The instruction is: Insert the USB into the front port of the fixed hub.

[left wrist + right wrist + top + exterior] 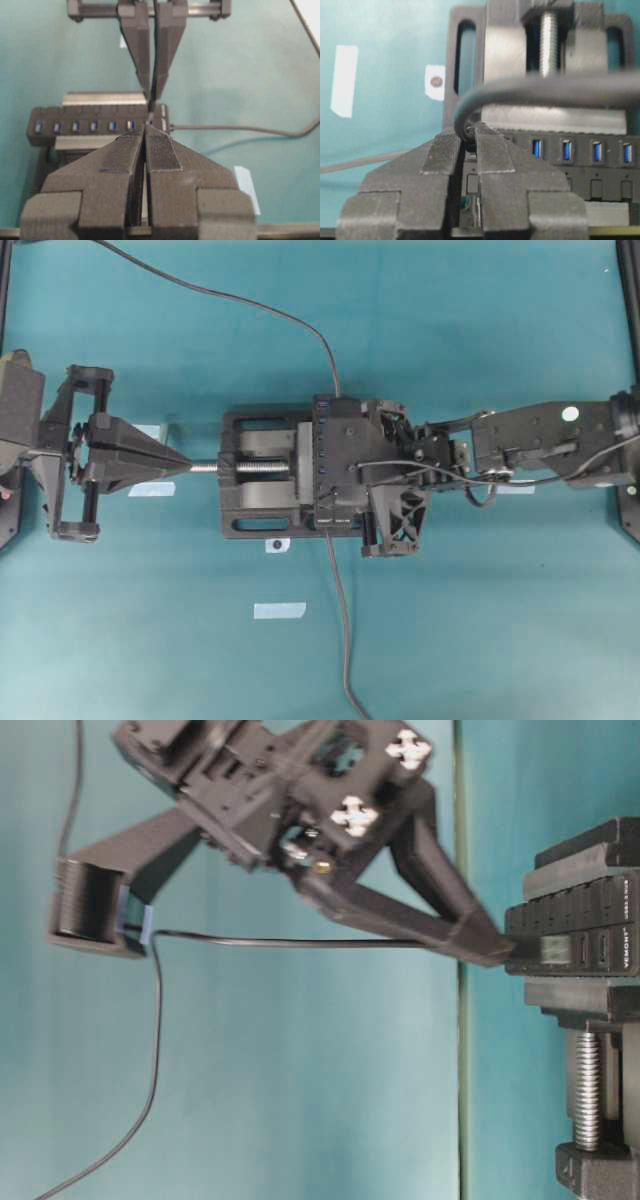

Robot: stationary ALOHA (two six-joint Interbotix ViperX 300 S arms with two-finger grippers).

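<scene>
Right gripper [469, 137]: jaws nearly shut, pinching small black USB plug [468, 134] for alignment, apparently at the end port of long black clamped hub [580, 150], toward 12 o'clock from the gripper.

My right hand [470, 137] is stretched in from the right side of the overhead view, reaching past the middle, its arm [545, 440] nearly level and its fingers [440, 925] slanting down to a narrow tip. Its fingers are pressed close together, with only a thin slit between them in the right wrist view, pinching the USB [468, 134] at its cable end. My left hand [180, 465] sits well apart on the left side, pointing toward the middle, fingers closed flat against each other with nothing between them, its arm [20, 420] drawn back at the edge.
</scene>
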